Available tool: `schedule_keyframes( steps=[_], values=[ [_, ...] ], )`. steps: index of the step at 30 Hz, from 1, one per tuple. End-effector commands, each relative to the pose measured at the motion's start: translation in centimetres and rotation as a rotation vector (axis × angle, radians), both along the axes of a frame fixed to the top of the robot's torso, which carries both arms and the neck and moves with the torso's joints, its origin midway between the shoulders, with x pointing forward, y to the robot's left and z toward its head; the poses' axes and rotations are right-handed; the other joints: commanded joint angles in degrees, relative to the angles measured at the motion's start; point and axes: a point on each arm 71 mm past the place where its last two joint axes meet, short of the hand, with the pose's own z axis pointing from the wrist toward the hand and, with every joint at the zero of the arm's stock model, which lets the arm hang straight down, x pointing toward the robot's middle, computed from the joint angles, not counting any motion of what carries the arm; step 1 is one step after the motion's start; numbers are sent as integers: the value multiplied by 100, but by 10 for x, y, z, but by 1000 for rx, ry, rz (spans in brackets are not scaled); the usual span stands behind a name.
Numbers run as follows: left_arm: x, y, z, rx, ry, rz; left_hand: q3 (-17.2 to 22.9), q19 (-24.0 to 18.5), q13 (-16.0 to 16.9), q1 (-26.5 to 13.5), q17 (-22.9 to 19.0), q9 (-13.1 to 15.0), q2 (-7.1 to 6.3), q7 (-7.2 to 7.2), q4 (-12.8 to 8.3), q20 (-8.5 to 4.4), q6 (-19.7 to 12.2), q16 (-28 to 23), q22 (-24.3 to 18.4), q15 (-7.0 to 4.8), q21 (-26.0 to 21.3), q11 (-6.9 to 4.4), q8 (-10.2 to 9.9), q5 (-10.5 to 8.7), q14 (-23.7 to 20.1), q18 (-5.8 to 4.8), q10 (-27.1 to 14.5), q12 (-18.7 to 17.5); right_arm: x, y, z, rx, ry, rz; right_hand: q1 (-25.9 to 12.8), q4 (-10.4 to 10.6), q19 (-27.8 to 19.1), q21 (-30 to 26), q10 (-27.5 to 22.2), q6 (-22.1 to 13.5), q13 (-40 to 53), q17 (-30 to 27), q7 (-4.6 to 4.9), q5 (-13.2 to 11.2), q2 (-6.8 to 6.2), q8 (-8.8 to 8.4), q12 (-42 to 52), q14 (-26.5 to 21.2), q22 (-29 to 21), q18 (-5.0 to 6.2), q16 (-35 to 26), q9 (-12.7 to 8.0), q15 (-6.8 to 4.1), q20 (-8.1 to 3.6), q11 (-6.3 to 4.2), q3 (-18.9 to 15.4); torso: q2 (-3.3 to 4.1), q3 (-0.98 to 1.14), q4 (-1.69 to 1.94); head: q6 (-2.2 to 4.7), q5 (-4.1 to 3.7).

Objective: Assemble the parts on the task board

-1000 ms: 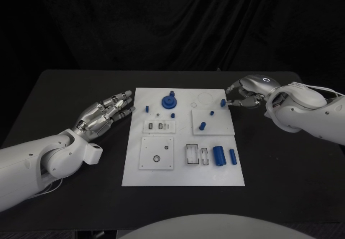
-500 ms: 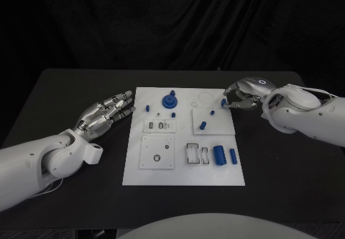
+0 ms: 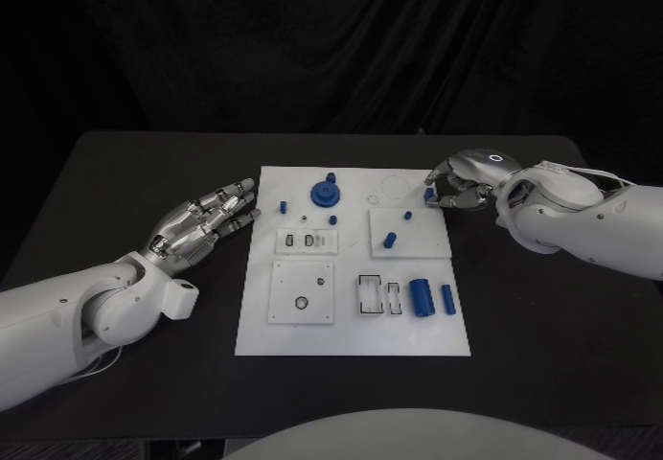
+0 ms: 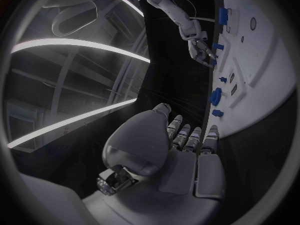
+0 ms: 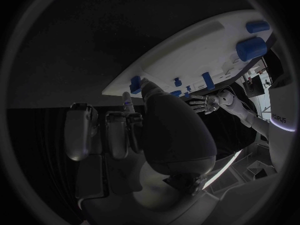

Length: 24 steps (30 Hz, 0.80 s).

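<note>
Blue part [image 3: 428, 195] close to right hand's [image 3: 463, 184] fingers [image 3: 445, 198].

A black table [image 3: 125, 182] sits in front of me, its matte top running out to dark on every side. Flat on it, about the middle, lies the white task board [image 3: 353, 340], long side running away from me and its far end nearest the back edge. My left forearm [image 3: 83, 316] seems to rest on the tabletop beside the board, though I cannot tell whether it truly touches.
</note>
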Motion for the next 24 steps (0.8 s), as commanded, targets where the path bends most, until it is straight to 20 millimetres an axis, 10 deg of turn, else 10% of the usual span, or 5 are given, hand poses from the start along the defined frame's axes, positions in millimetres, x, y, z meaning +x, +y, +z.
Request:
schedule_keyframes(
  steps=[1, 24],
  values=[
    [-2, 1, 6, -82, -77, 7, 35, 9, 3, 60, 5, -4, -7, -17, -1, 22, -38, 19, 6, 41, 34, 52, 16, 27, -18, 95, -9, 18, 0, 1, -4, -9, 13, 15, 40, 6, 33, -28, 597, 105, 1510, 1442, -4, 14, -3, 67, 16, 560, 1123, 61, -10, 32, 2, 14, -4, 5, -1, -5, 2, -12, 6],
    [-3, 1, 2, -78, -63, 3, 52, 3, 0, 52, 3, -7, -9, -12, -3, 24, -60, 16, 3, 51, 29, 55, 11, 19, -22, 93, -19, 11, 2, 5, -8, -12, 20, 23, 150, -81, 23, -98, 597, 499, 1510, 1410, -86, 202, 70, 496, 16, 544, 1114, 71, -63, 572, -52, -36, -71, -38, 3, 3, 0, -38, 14]
  ],
)
